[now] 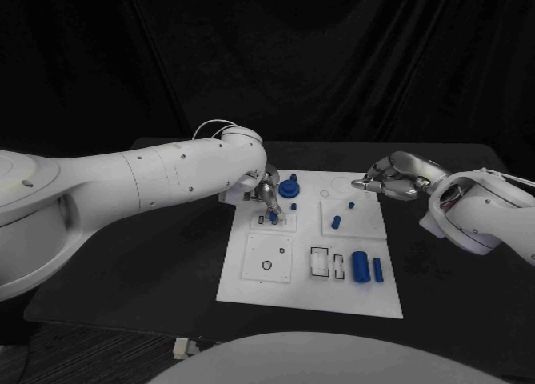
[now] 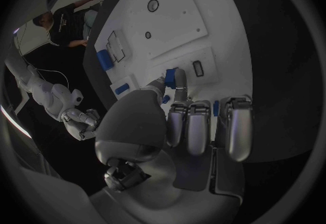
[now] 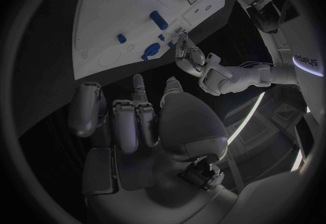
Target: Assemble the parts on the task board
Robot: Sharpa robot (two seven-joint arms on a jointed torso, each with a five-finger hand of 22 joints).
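Parts board (image 1: pixel 250 282): left hand (image 1: pixel 264 192) pinches a small blue peg (image 2: pixel 171 78) over it. Lower it straight, I'd say. Right hand (image 1: pixel 390 178) hovers loosely curled, holding nothing.

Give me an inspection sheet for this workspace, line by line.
Surface: black table, bare around the board.
Job's things: white task board mid-table; large blue cylinder lying at its near right; round blue part standing near its far edge.
Clutter: small white objects off the table's near edge.
Hands: left hand over the board's far left, pinching a small blue part; right hand at the far right corner, holding nothing visible.
Cables: thin white wire at the left wrist.
Surroundings: black curtain.
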